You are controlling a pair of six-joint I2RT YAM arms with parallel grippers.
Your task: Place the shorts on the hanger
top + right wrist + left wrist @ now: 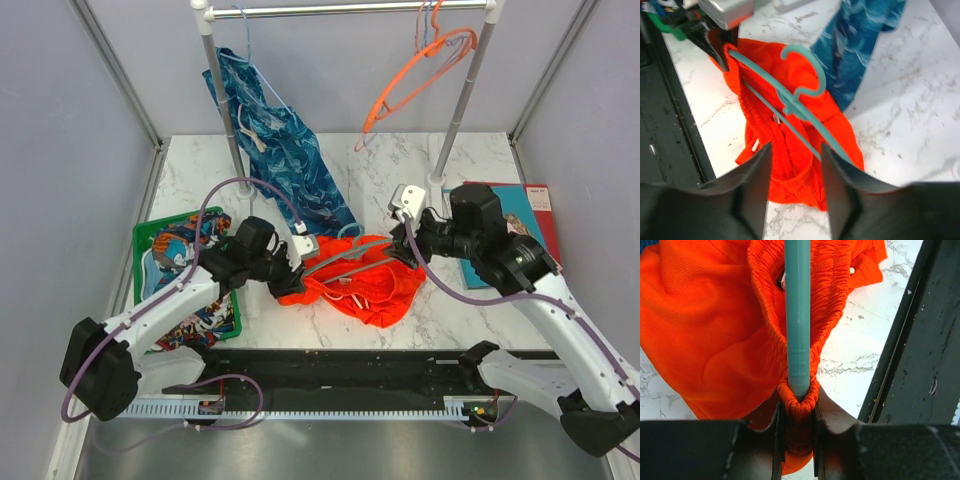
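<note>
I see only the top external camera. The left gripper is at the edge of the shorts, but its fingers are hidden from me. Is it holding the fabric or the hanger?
Observer: The fabric. In the left wrist view the left gripper is shut on the waistband of the shorts. The end of the hanger sits in the fold just above the fingers, not between them.
Operator: Is the right gripper closed on something?
Observer: It seems not. In the right wrist view the fingers of the right gripper stand apart, and fabric shows in the gap.
Operator: Where is the hook?
Observer: The hook shows against the orange fabric, its rounded back toward the blue garment.
</note>
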